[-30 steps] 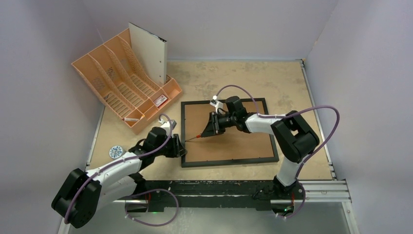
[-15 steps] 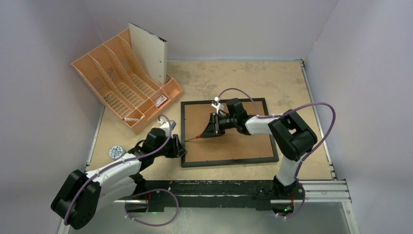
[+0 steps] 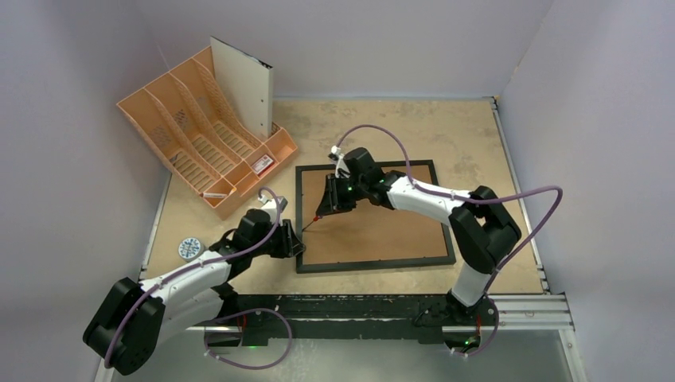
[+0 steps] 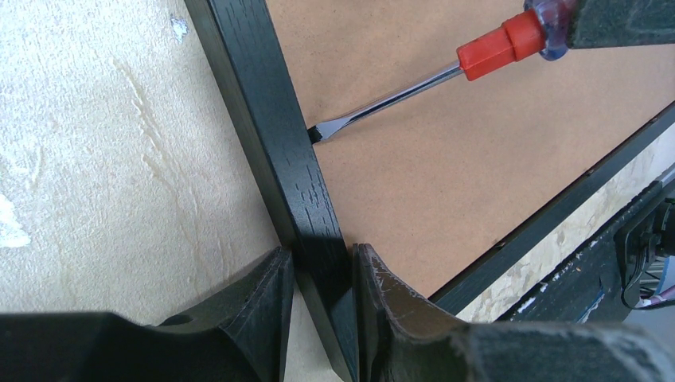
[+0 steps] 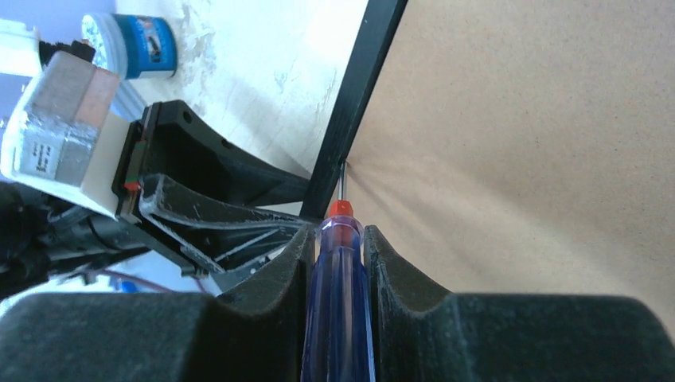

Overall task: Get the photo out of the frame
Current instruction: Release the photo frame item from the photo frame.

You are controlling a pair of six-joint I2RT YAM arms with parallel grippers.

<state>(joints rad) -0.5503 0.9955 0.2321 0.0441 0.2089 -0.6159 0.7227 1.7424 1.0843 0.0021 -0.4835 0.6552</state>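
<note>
Lying back-up on the table (image 3: 462, 135), the frame (image 3: 374, 263) shows its brown backing board (image 3: 382, 231) in the overhead view, just beyond the arm bases. The left end effector (image 3: 296, 243) is clamped on the frame's left rail by the near-left corner. The right end effector (image 3: 328, 208) grips a screwdriver (image 3: 314, 220) aimed at that rail.

Left wrist: both fingers (image 4: 263, 302) pinch the black rail, and the flat blade tip meets its inner edge.

Right wrist: the screwdriver's blue handle sits clamped between the fingers (image 5: 406, 270).
</note>
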